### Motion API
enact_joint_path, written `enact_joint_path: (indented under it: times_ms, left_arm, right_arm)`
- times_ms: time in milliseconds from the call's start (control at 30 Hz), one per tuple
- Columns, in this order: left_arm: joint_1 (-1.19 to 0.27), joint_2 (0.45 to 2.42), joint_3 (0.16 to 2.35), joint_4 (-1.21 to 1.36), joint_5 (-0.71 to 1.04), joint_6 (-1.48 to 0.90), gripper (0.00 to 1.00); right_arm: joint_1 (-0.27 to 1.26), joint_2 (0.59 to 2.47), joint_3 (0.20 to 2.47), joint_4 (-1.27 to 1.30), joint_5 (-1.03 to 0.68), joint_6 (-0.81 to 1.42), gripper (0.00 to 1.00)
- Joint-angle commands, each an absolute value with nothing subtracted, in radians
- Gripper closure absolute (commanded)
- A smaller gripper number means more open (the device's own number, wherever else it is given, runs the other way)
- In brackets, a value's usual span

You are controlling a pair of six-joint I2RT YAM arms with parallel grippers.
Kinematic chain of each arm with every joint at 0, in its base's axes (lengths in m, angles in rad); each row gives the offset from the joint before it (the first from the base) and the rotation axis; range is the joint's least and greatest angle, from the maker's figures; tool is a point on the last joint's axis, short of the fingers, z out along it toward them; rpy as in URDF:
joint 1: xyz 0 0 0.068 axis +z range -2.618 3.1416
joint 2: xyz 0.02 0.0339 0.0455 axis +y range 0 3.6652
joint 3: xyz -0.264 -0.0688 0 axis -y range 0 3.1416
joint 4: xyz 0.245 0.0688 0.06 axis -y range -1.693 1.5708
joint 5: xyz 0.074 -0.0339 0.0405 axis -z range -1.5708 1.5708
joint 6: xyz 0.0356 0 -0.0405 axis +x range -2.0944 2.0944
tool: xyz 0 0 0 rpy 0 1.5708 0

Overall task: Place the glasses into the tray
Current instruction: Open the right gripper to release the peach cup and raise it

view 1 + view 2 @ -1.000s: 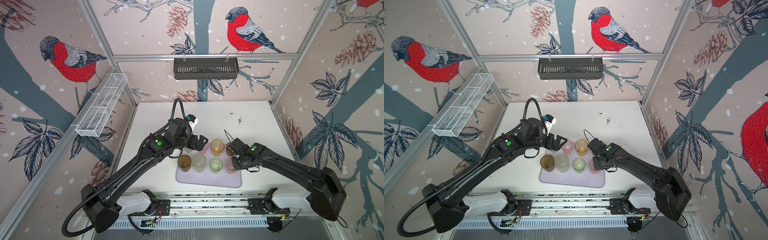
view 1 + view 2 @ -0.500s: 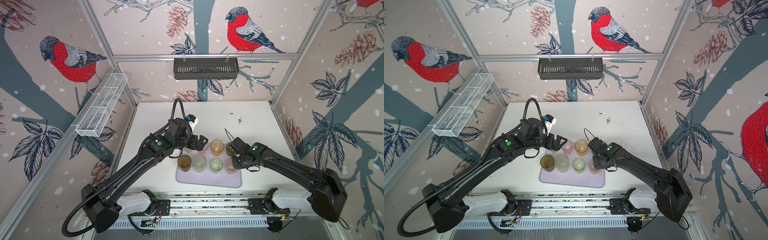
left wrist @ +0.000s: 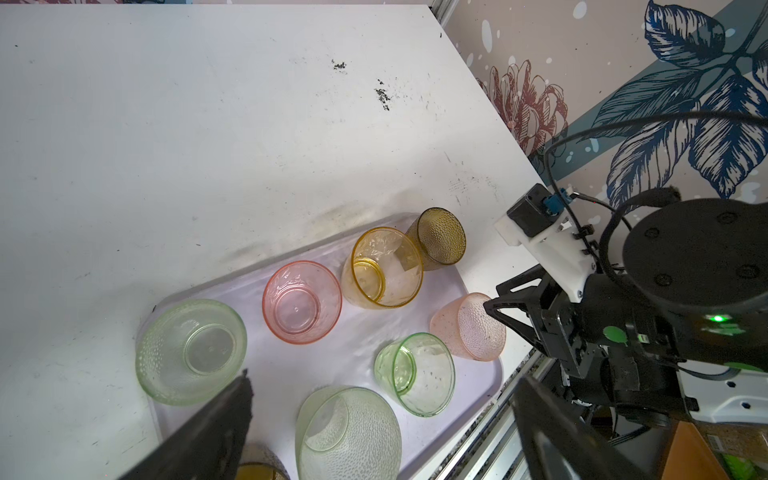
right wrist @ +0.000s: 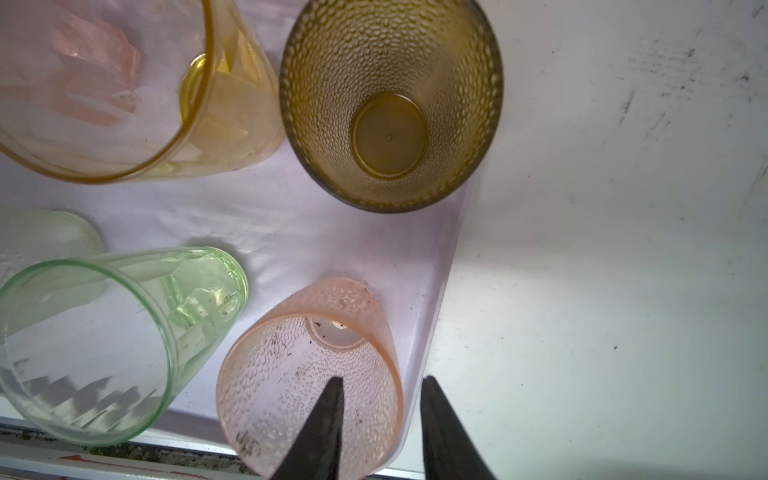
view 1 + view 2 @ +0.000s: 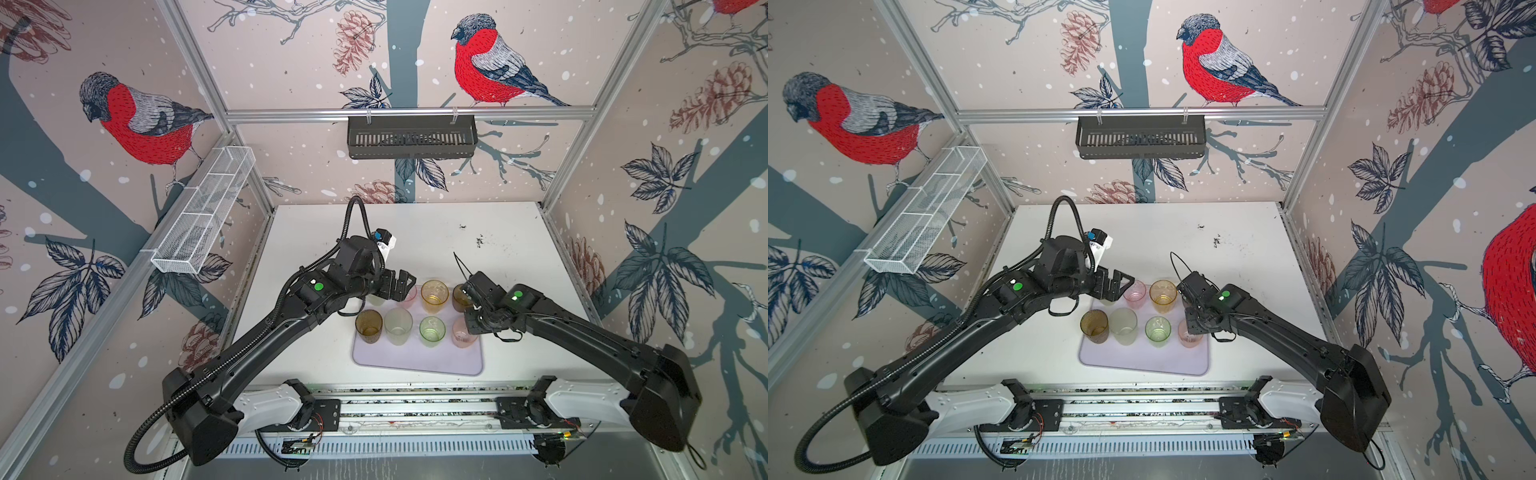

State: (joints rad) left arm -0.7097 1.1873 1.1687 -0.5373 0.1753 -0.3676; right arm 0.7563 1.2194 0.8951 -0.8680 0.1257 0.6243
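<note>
Several tinted glasses stand upright in the lilac tray (image 5: 415,362) in two rows. In both top views the front row holds a brown glass (image 5: 368,326), a frosted one (image 5: 398,326), a green one (image 5: 432,331) and a peach one (image 5: 460,337). My right gripper (image 4: 383,380) is open, one finger inside the peach glass (image 4: 307,374) and one outside its rim, with a gap to the wall. My left gripper (image 5: 401,286) hangs open and empty over the tray's back left, above the pale green glass (image 3: 191,351) and the frosted glass (image 3: 347,432).
The back row holds a pink glass (image 5: 410,296), an amber one (image 5: 434,293) and a second brown one (image 4: 390,104) at the tray's corner. A black slotted basket (image 5: 411,137) hangs on the back wall. A white mesh basket (image 5: 203,216) is on the left wall.
My right gripper's jaws have spread apart round the peach glass's rim, letting it go. Both arms have stayed almost where they were.
</note>
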Motion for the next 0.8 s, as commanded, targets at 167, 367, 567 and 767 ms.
enact_joint_path:
  times_ms: [167,367,567,767]
  left_arm:
    - [-0.708,1.185,1.193,-0.551,0.151,-0.345,0.02]
    - [-0.683,1.186,1.198,-0.542,0.212,-0.352,0.03]
    - [-0.662,1.182,1.199,-0.54,0.235,-0.349,0.02]
    - [-0.639,1.173,1.199,-0.544,0.242,-0.349,0.02]
  right_arm:
    - [0.758,1.202,0.935,-0.911,0.161,0.638,0.6]
    - [0.756,1.192,0.961,-0.912,0.162,0.643,0.56]
    - [0.756,1.193,1.004,-0.924,0.177,0.644,0.52]
    - [0.755,1.193,1.036,-0.918,0.184,0.643,0.49]
